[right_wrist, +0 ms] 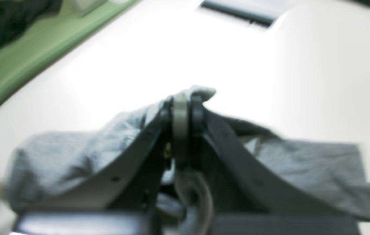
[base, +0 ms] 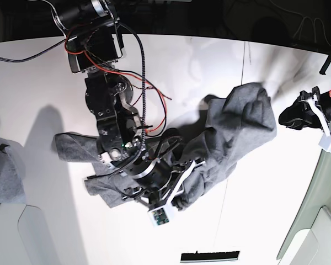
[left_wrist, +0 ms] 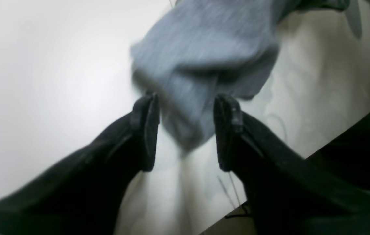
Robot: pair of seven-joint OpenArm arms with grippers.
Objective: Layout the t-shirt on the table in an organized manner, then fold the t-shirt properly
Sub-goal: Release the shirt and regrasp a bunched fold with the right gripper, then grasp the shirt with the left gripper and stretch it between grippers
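White worktop [base: 38,88] fills the base view; a thin dark seam [base: 244,61] crosses it.

T-shirt [base: 231,132], heather grey, lies rumpled across the middle of the worktop, running from a flat part at that view's left, under the right arm, up to a bunched peak toward the view's right. Not spread flat; folds and humps throughout.

Right arm [base: 107,110], black with red and black wiring, reaches over the shirt from the top of the base view and hides much of its middle. Right tool [right_wrist: 184,107]: fingers pressed together, pinching a raised ridge of the grey fabric; cloth drapes off both sides of it, and a small tuft pokes out past the tips.

Left tool [left_wrist: 185,130]: fingers partly open. A blurred lobe of the t-shirt [left_wrist: 204,58] reaches down between them; whether either finger touches it, cannot tell. In the base view this tool [base: 289,116] sits at the right edge, just beside the shirt's peak.

Second grey cloth bundle [base: 5,176] at the base view's left edge, well apart from the shirt.

Small dark strip [base: 209,256] on the worktop near the bottom edge.
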